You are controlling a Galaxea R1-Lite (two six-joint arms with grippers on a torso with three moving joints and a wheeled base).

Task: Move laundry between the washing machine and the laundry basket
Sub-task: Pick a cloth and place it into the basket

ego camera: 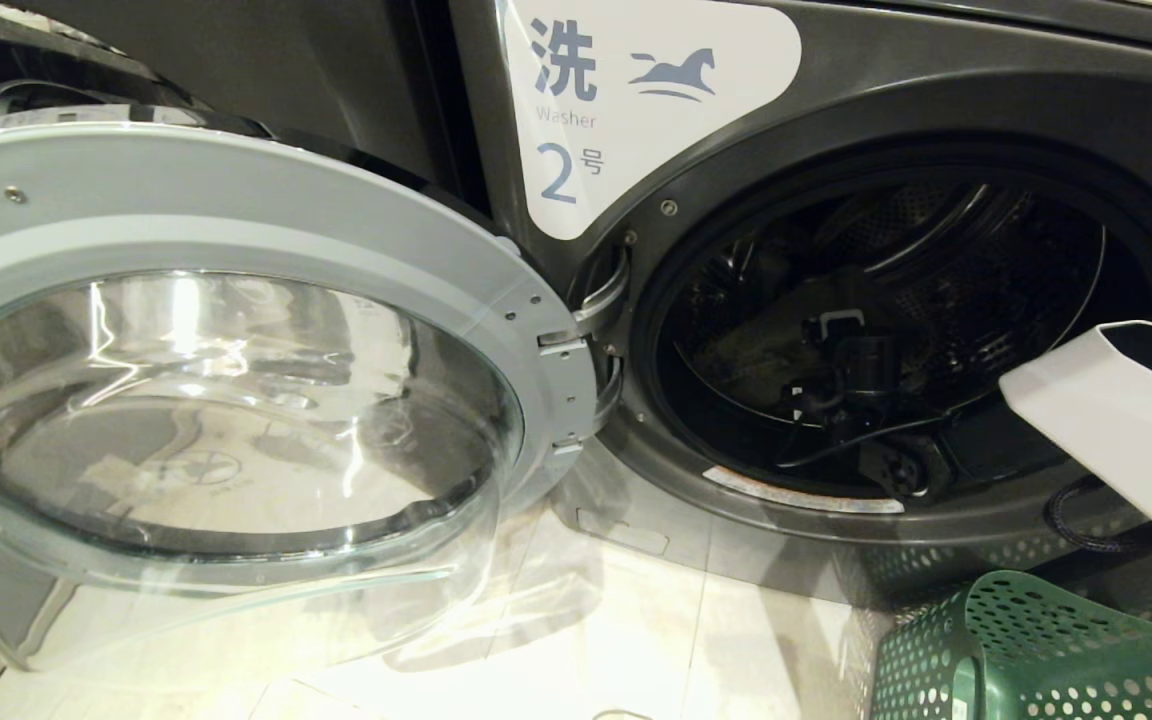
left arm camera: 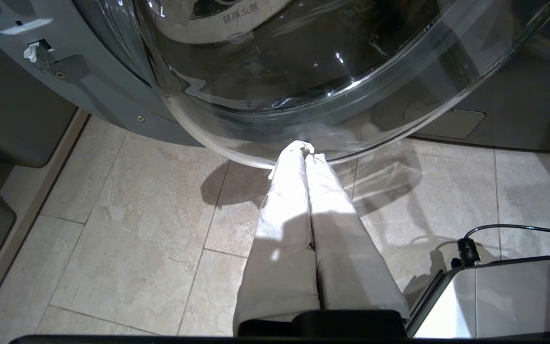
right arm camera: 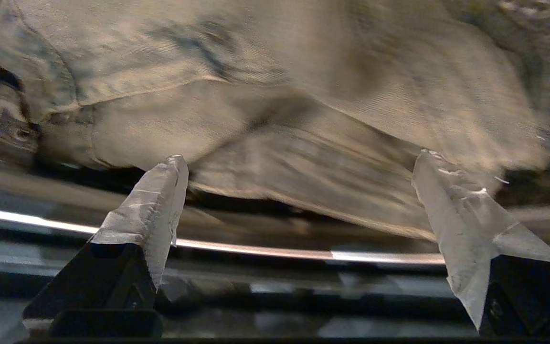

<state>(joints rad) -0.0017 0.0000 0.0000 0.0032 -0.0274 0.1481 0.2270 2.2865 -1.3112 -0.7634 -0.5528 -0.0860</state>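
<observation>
Your right tool (right arm camera: 299, 167) is inside the drum of the washing machine (ego camera: 836, 90), its taped fingers (right arm camera: 155, 200) spread wide apart with nothing between them. Just ahead of them lies the laundry, a beige garment (right arm camera: 265, 95) bunched on the drum floor. In the head view the tool is only a dark shape at centre right of the frame, deep in the opening, and the garment there is barely distinguishable.

If you close from here, I judge you may catch only a thin fold at the hem, and the cloth could slip out on the way up. The drum lip (right arm camera: 256, 251) sits close under the fingers; dragging across it could snag the fabric or knock the tool.

The laundry basket (ego camera: 1036, 650) is cut off at the lower right of the head view, so its contents are hidden. The open door (ego camera: 236, 230) fills the left. Your left tool (left arm camera: 306, 150) is pressed together, empty, parked above the floor tiles (left arm camera: 127, 224).
</observation>
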